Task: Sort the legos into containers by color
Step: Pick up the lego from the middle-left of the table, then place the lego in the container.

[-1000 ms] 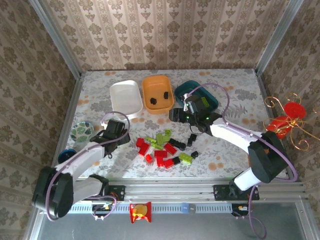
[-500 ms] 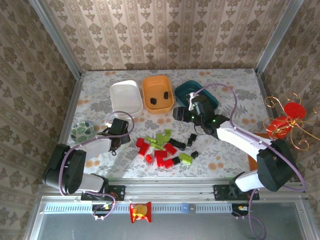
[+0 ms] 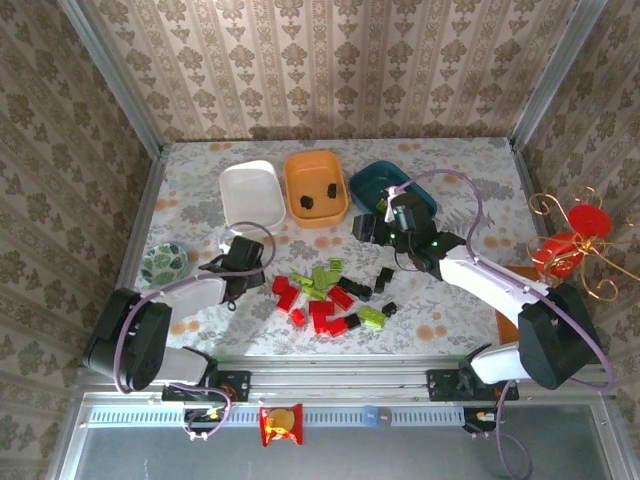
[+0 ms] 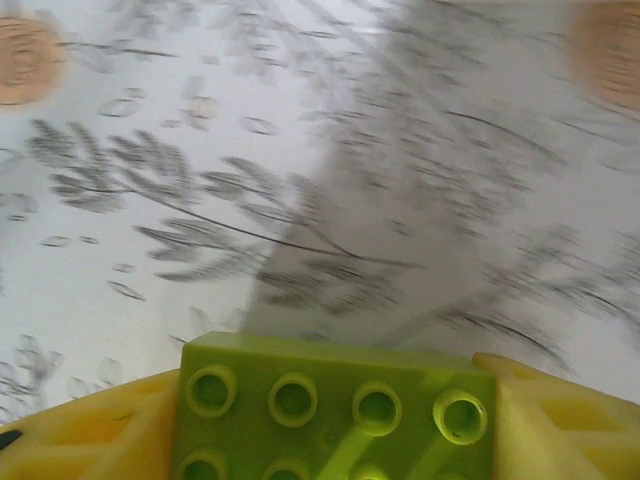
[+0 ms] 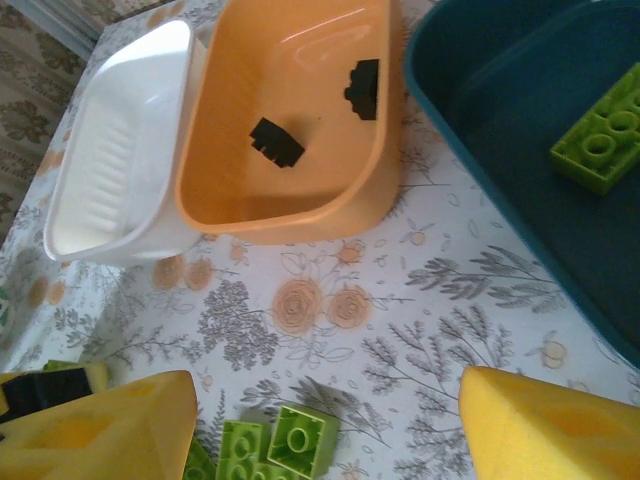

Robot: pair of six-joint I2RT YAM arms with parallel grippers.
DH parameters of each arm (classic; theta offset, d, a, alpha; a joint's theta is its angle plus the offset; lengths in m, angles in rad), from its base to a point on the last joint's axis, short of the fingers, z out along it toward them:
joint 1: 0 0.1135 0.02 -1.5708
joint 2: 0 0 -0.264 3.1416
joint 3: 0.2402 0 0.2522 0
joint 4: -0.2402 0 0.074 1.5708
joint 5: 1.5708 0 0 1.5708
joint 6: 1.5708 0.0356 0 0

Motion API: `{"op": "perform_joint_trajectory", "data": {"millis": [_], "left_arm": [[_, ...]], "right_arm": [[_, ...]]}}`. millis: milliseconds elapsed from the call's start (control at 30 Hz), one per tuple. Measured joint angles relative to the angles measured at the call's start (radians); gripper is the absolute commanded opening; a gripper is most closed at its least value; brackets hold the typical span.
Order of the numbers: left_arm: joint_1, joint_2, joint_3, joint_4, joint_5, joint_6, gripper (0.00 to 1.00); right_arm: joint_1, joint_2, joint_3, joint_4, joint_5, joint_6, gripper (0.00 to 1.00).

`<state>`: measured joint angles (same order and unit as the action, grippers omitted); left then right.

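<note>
1. Left gripper [image 4: 338, 420] is clamped on a lime green brick [image 4: 300, 400]. It sits over bare tablecloth [image 3: 450, 320], near-left of the orange tray [image 5: 300, 50].
2. Right gripper [image 5: 328, 400] has its jaws apart with nothing between them. It hovers just near-right of the orange tray.
3. Done: two black bricks [image 5: 277, 141] lie in the orange tray. One lime brick [image 5: 600, 140] is in the teal tray [image 5: 470, 90], just right of the orange tray. The white tray [image 5: 120, 180], hard against the orange tray's left side, looks empty.
4. Left: a mixed pile [image 3: 322, 300] of red, lime and black bricks on the table, nearer than the orange tray. My read is early stage, with most bricks unsorted and no red placed yet.
5. Around: a green patterned bowl [image 3: 163, 263] sits well left and nearer than the orange tray. A red ornament [image 3: 575, 240] sits far right, off the table.
6. In the way: the held lime brick likely belongs in the teal tray, past the orange tray. The right arm [image 3: 490, 280] crosses that side, so there is a collision risk.
</note>
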<state>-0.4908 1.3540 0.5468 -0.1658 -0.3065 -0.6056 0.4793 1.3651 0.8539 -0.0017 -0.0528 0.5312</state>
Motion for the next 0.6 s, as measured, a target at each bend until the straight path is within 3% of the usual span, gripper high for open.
{"op": "perform_joint_trajectory", "data": {"millis": [133, 267, 600], "left_arm": [[-0.106, -0.035, 0.092, -0.046, 0.010, 0.011, 0.54], [-0.193, 0.024, 0.270, -0.059, 0.026, 0.035, 0.53], [-0.274, 0.518, 0.882, -0.006, 0.176, 0.137, 0.53]], "right_arm": [[-0.028, -0.060, -0.056, -0.005, 0.024, 0.012, 0.71], [-0.056, -0.147, -0.116, -0.027, 0.079, 0.030, 0.71], [-0.071, -0.296, -0.217, -0.107, 0.159, 0.058, 0.72]]}}
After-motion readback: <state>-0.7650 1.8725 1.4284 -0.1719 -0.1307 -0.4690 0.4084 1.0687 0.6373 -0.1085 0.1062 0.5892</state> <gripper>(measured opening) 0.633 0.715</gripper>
